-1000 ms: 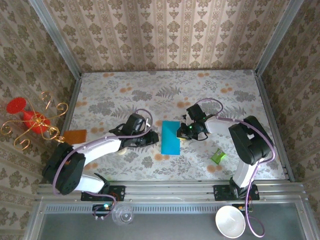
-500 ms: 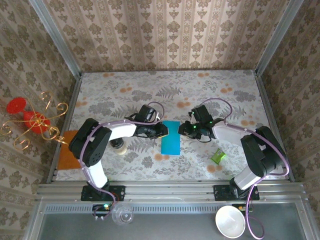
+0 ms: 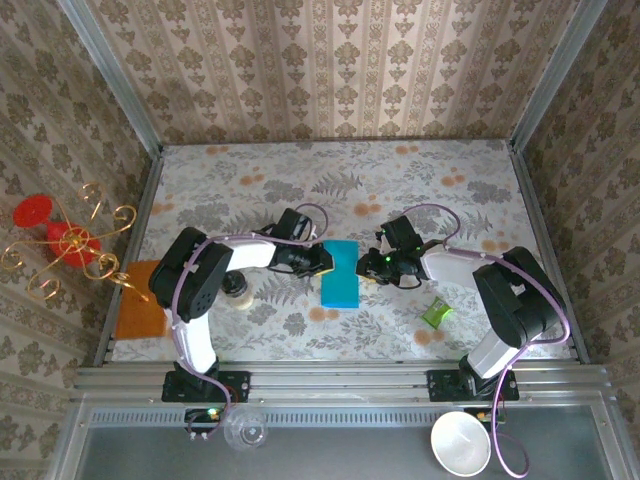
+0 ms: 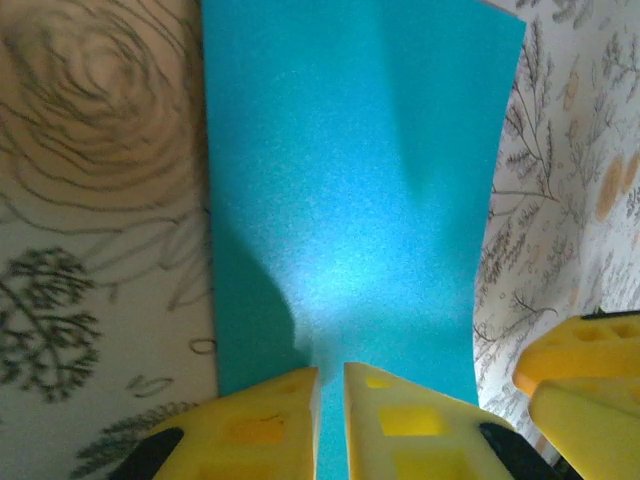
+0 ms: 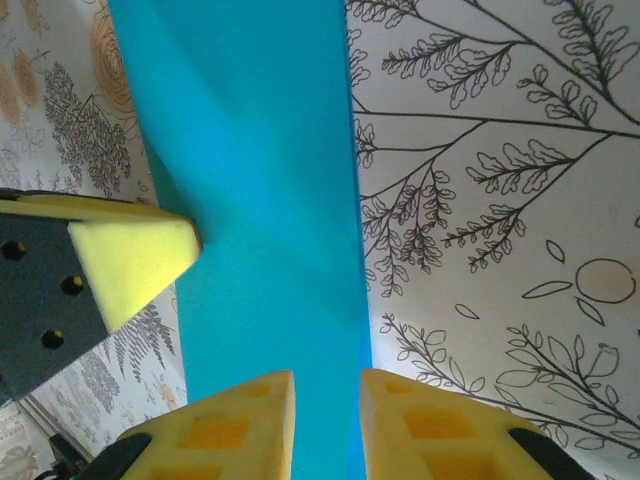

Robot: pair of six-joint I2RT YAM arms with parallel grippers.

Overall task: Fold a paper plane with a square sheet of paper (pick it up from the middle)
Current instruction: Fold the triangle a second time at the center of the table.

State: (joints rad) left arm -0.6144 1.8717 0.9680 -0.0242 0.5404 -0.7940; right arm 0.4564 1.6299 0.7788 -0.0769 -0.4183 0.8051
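The square sheet of paper [image 3: 340,275] is seen near the middle of the table [image 3: 420,190], lying as a teal-blue rectangle that is longer than it is wide, its long sides running away from the arm bases. In the left wrist view the sheet [image 4: 350,200] is spread over the flowered cloth, with its far right corner slightly lifted; in the right wrist view the sheet [image 5: 260,200] is crossed by a soft diagonal shade. The left gripper [image 3: 320,262] is set at the sheet's left long edge, and its yellow fingers [image 4: 331,372] are drawn narrow, with only a thin slit of teal between them; whether the paper is pinched cannot be told. The right gripper [image 3: 368,264] is set at the opposite long edge, directly facing the left one, and its fingers [image 5: 327,378] are held a little apart, with the sheet's edge running into the gap. Both arms are bent inward toward the sheet. A small green crumpled wrapper [image 3: 436,313] is seen well apart on the right, and an orange flat mat [image 3: 138,310] lies at the table's left edge.
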